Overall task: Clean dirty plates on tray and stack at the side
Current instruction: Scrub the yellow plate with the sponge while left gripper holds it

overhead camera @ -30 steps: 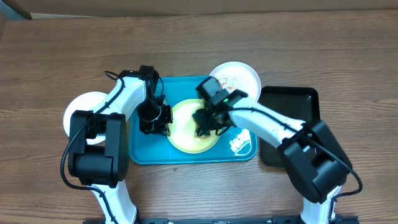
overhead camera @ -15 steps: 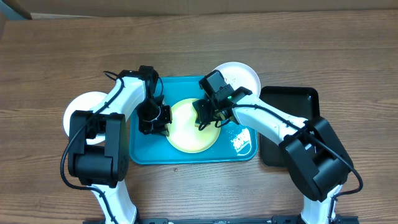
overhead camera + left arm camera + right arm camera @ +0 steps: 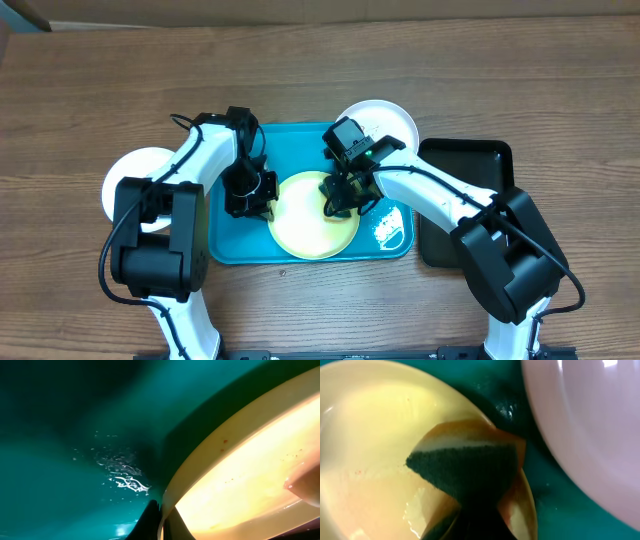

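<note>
Starting at your left, one white plate lies on the wooden table, off the tray and partly under the left arm. What shows of it looks clean, so I judge this to be the stacking place at the side.

Next comes the turquoise tray, which holds the work. The left gripper reaches down to the near-left edge of the yellow-green plate. In the left wrist view its dark fingertips sit on either side of the rim, so the jaws are clenched on that plate. This is most likely to pin it so that it cannot slide while it is scrubbed. Water beads glisten on the tray floor just beside the rim.

The plate lies flat in the middle of the tray. Its bowl is wet and glossy, with only faint orange specks left, so I judge the wiping nearly done.

On the plate's far-right side the right gripper grasps a sponge, dark scouring face up and soft foam side touching the plate. You hold it there to reach the last film near the rim.

Just beyond, a second white plate rests over the tray's far-right corner. The arm hides much of it, so you cannot tell how soiled it is. A wet patch sits in the tray's near-right corner.

Farthest right, the black tray stands beside the turquoise one, and nothing shows in it.
</note>
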`<state>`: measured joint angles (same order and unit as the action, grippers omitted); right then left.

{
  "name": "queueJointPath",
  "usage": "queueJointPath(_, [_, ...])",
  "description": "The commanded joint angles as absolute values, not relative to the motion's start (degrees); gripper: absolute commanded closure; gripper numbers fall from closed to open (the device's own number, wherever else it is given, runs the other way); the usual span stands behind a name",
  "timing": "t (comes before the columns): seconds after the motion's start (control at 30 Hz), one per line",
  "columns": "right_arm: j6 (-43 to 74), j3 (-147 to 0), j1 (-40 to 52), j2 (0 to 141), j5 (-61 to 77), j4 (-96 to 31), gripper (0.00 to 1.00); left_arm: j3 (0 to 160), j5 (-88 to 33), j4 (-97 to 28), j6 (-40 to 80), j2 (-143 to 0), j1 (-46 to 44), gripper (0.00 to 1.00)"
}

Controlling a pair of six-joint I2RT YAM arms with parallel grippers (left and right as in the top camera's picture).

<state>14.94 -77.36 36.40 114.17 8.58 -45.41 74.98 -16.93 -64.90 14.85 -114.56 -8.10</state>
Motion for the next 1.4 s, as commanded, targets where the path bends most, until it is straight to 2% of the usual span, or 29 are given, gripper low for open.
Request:
queueJointPath(0.0, [14.11,-77.17,36.18,114.45,7.03,-47.92,0.96,74.63,-15.94,-64.82,15.22,-115.20,-7.97,0.96])
queueJointPath(0.2, [17.67,-82.85,36.21,112.92,-4.73,-44.99,0.96,74.63,-15.92,-64.95,15.20,-115.20,-7.97,0.96])
queueJointPath(0.6, [17.54,-79.00,38.04,114.98,0.95,-42.74,0.96,74.63,-15.90,-64.90,14.96,-115.20,-7.97,0.96])
queueJointPath(0.83, [9.58,-77.84,39.44,116.29,14.48,-39.07,0.96,74.63,-15.92,-64.95,15.00,-115.20,-7.97,0.96])
queueJointPath(1.0, [3.70,-77.84,39.48,116.27,27.42,-43.35,0.96,74.63,-15.94,-64.93,15.00,-115.20,-7.97,0.96])
queueJointPath(1.1, [0.16,-77.84,39.48,116.29,30.46,-47.88,0.96,74.63,-15.92,-64.93,15.00,-115.20,-7.97,0.96])
queueJointPath(1.17, [0.62,-77.87,39.48,116.27,26.17,-50.57,0.96,74.63,-15.92,-64.93,14.98,-115.20,-7.97,0.96])
queueJointPath(1.27, [10.17,-78.26,38.63,116.27,12.03,-52.88,0.96,74.63,-15.92,-64.93,15.00,-115.20,-7.97,0.96])
queueJointPath(1.37, [14.98,-79.79,37.26,116.27,2.55,-54.48,0.96,74.63,-15.94,-64.95,14.98,-115.20,-7.97,0.96])
